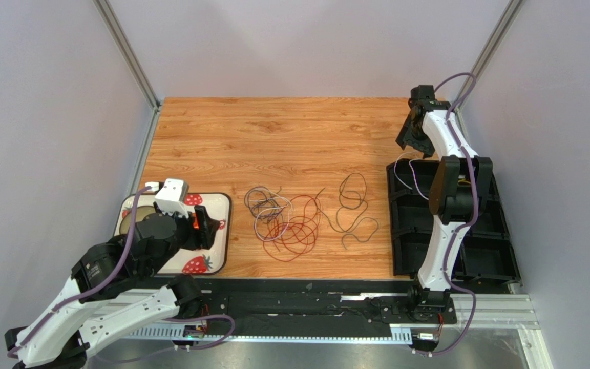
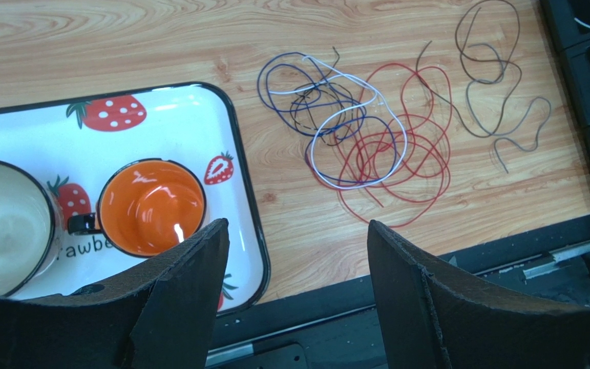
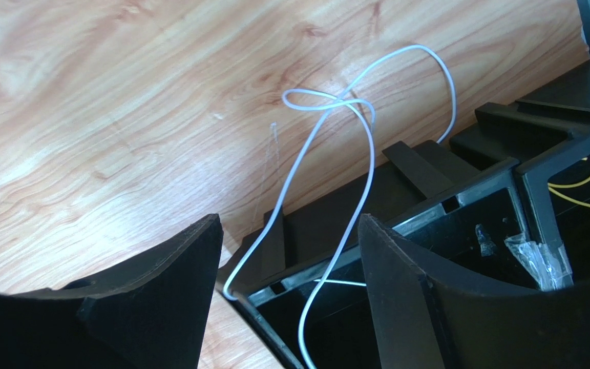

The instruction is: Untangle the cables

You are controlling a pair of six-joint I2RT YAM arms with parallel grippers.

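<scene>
The cables lie tangled mid-table [image 1: 286, 219]: a red cable [image 2: 421, 154], a white one [image 2: 367, 96], a blue one [image 2: 275, 77] and a dark one are looped through each other. A grey cable [image 2: 498, 77] lies apart to their right. My left gripper [image 2: 298, 238] is open and empty, held over the right part of the tray. My right gripper [image 3: 290, 231] is open and empty at the far right [image 1: 417, 142], above another white cable [image 3: 329, 104] that runs from the wood into the black organiser. A yellow cable [image 3: 583, 188] lies in a compartment.
A strawberry-print tray [image 2: 198, 108] at the left holds an orange cup [image 2: 150, 206] and a white cup [image 2: 2, 223]. The black compartment organiser [image 1: 483, 254] stands along the right edge. A scrap of clear plastic [image 3: 536, 257] lies in it. Grey walls enclose the table.
</scene>
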